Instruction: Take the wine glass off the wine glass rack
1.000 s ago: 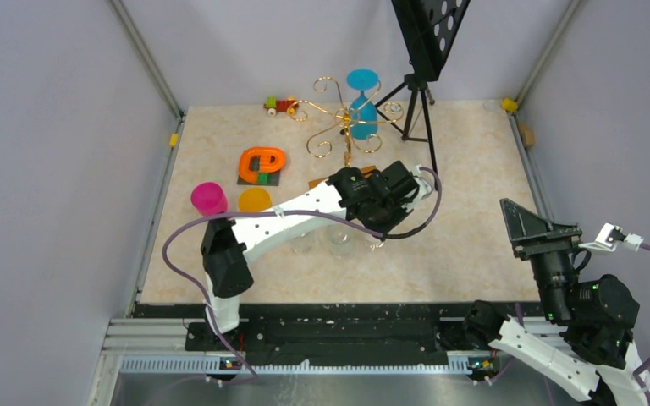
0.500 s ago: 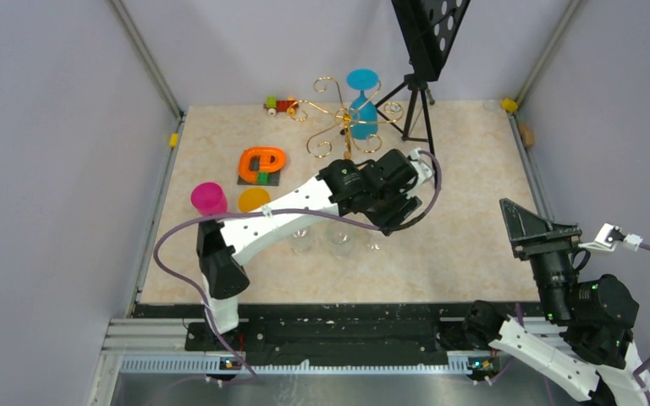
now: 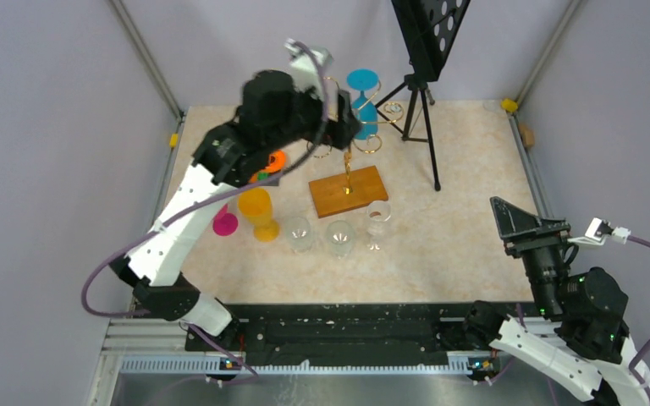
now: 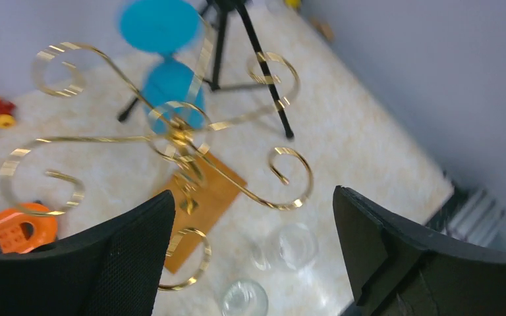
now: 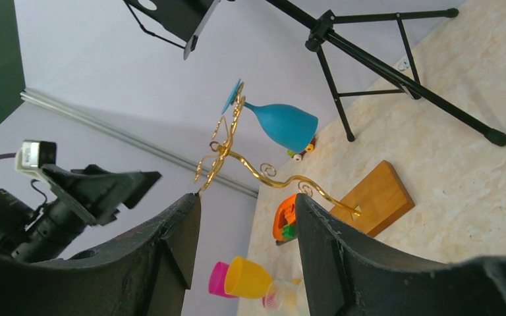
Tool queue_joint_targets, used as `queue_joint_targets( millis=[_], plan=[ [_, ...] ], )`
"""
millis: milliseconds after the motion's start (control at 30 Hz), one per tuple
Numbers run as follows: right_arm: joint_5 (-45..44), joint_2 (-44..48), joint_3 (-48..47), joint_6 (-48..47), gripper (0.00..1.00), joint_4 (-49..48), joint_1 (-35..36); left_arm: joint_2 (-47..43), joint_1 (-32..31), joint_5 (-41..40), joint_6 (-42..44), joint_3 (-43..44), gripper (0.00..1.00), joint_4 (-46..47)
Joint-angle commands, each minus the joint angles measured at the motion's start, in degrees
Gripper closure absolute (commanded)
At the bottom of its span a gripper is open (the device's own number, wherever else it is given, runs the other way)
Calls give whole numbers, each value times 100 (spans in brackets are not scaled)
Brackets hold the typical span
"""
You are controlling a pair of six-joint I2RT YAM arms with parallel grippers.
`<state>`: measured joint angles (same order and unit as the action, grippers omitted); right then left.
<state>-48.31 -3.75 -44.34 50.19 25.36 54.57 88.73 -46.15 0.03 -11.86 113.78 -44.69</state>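
A blue wine glass (image 3: 362,103) hangs upside down from the gold wine glass rack (image 3: 349,161), which stands on a wooden base (image 3: 347,191) at the back of the table. My left gripper (image 3: 338,127) is raised beside the rack's top, just left of the glass, open and empty. From the left wrist, the open left gripper (image 4: 250,197) looks down on the rack's curled arms (image 4: 283,191), with the blue glass (image 4: 166,84) beyond them. My right gripper (image 3: 520,227) hovers at the near right, far from the rack, open with nothing in it. From the right wrist, the right gripper (image 5: 247,197) frames the blue glass (image 5: 283,125).
Three clear glasses (image 3: 338,238) stand in a row in front of the wooden base, with an orange glass (image 3: 258,211) and a pink glass (image 3: 224,222) to their left. A black tripod stand (image 3: 423,93) rises right of the rack. An orange toy (image 3: 271,161) lies under the left arm.
My left arm has risen from low over the clear glasses, up and back to the rack's top, and its jaws have opened. The right arm has barely shifted.
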Motion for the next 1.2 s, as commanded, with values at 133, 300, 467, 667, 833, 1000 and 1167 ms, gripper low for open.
queue_joint_targets(
  millis=[133, 300, 467, 667, 833, 1000, 1167],
  plan=[
    [19, -263, -5, 179, 45, -21, -33, -499, 1288, 493, -1384, -377, 7, 2466],
    [14, -357, 27, 264, 45, -27, -34, -15, 1765, 827, -2393, -240, 15, 2910],
    [15, -374, 120, 326, 45, -82, -29, 329, 1887, 467, -3326, -490, 23, 3601],
    [-29, -369, 128, 384, 46, -7, -33, 931, 1887, 507, -3880, -349, 26, 3803],
    [-94, -331, 172, 424, 47, 58, -30, 1372, 1888, 931, -4130, -195, 45, 3853],
    [-116, -231, 295, 377, 48, -19, -33, 1486, 1882, 789, -4216, -308, 47, 3847],
    [-153, -182, 338, 401, 48, 11, -34, 1636, 1885, 909, -4365, -326, 45, 4044]
  ],
)
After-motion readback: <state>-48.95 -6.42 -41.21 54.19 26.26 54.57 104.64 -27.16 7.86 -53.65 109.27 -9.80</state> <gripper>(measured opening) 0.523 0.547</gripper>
